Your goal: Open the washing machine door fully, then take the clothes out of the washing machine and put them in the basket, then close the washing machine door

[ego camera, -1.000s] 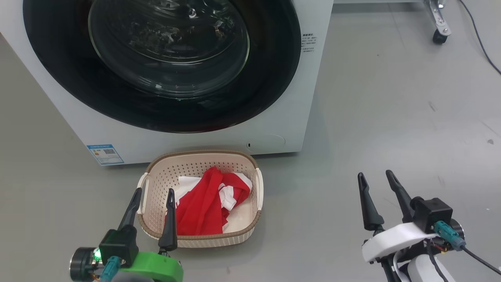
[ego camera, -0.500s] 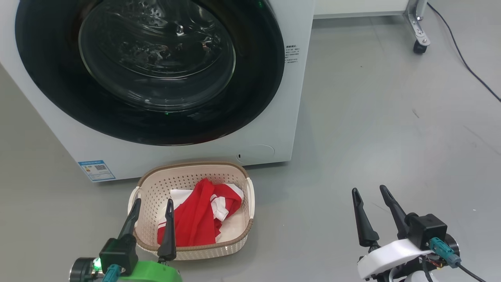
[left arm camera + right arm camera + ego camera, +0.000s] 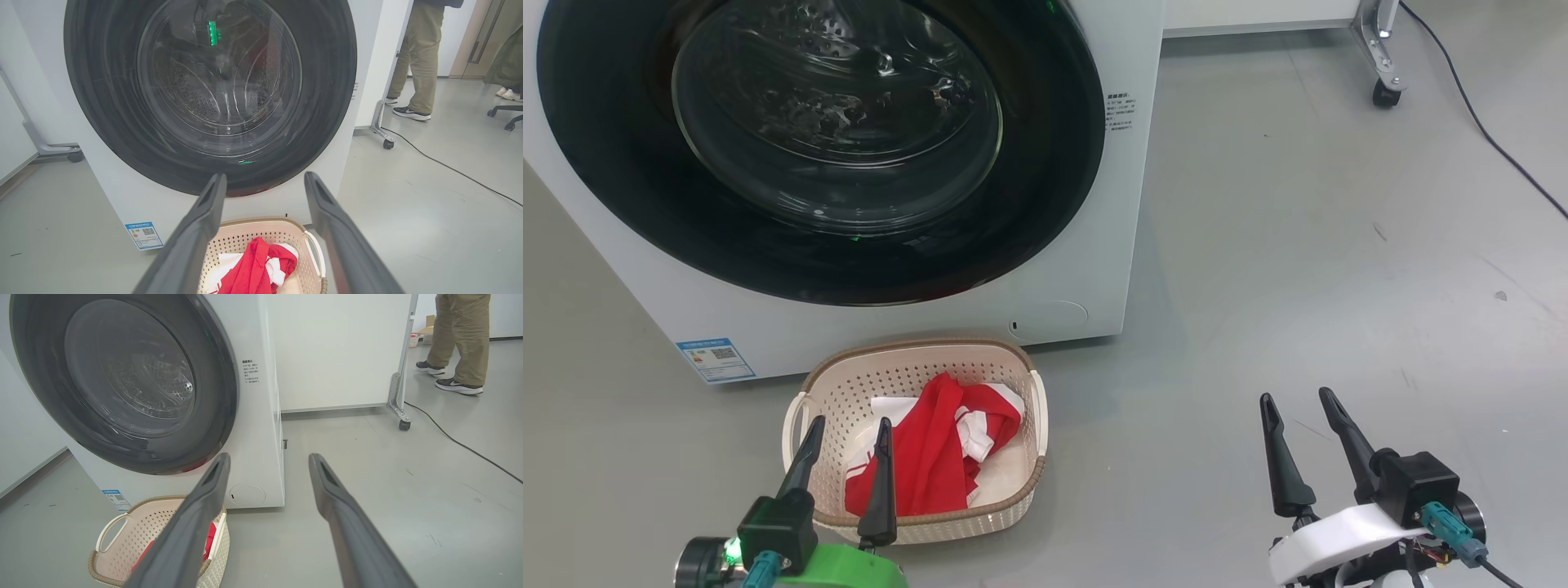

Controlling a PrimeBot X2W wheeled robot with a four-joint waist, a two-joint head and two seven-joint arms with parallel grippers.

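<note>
The glossy black washing machine door (image 3: pixel 605 204) lies shut against the white washing machine (image 3: pixel 1127 245), with the steel drum visible through its glass. On the floor just in front stands the cream basket (image 3: pixel 915 347), holding the red and white clothes (image 3: pixel 931 465). My left gripper (image 3: pixel 850 422) hovers open over the basket's near left side, holding nothing. In the left wrist view its fingers (image 3: pixel 196 228) frame the basket (image 3: pixel 261 222) and the door (image 3: pixel 102 122). My right gripper (image 3: pixel 1295 396) is open and empty above bare floor to the right of the basket.
A wheeled frame leg (image 3: pixel 1380 57) and a black cable (image 3: pixel 1486 139) cross the floor at the far right. A person's legs (image 3: pixel 461 339) stand beyond the frame. Grey floor (image 3: pixel 1258 286) stretches to the right of the machine.
The whole head picture has shifted, so the camera has moved. Both grippers stay open and empty. The door stays shut and the clothes stay in the basket.
</note>
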